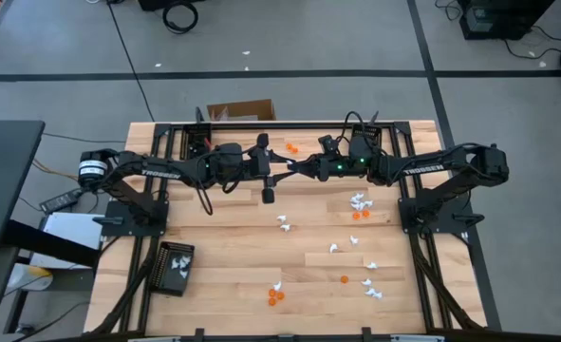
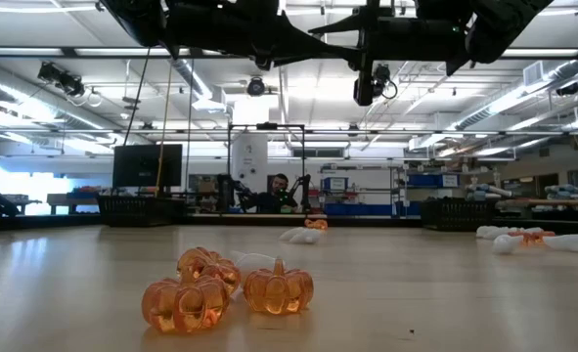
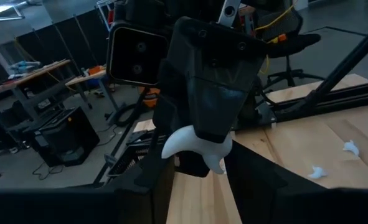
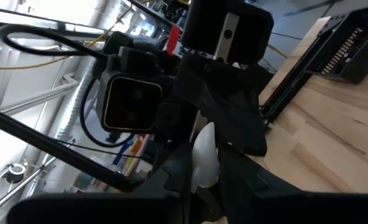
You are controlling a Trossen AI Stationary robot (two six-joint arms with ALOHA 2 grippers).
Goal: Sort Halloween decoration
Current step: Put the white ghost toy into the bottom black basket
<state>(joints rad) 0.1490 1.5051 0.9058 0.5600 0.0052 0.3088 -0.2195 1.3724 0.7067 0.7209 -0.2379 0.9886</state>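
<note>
Both arms meet high above the table's middle, toward its far edge. My right gripper (image 1: 304, 170) is shut on a small white trinket (image 3: 196, 147) and holds it between the tips of my left gripper (image 1: 282, 172). My left gripper is open, one finger (image 3: 151, 186) on each side of the trinket; whether they touch it I cannot tell. More white trinkets (image 1: 361, 201) and orange pumpkins (image 1: 275, 296) lie scattered on the table. In the low view three orange pumpkins (image 2: 186, 303) rest on their bases on the near wood. My right gripper pinches the white trinket (image 4: 205, 163) between its two fingers (image 4: 171, 180), reaching level from the table's right side toward the other arm. The trinket is lifted clear of the table, and its curved ends (image 3: 171, 148) stick out on both sides of the fingers.
A small black tray (image 1: 174, 264) with white trinkets in it sits near the table's left near corner. Two orange pumpkins (image 1: 289, 147) lie near the far edge, just behind the grippers. A cardboard box (image 1: 242, 111) stands on the floor beyond the far edge. A person (image 2: 279, 191) shows far behind.
</note>
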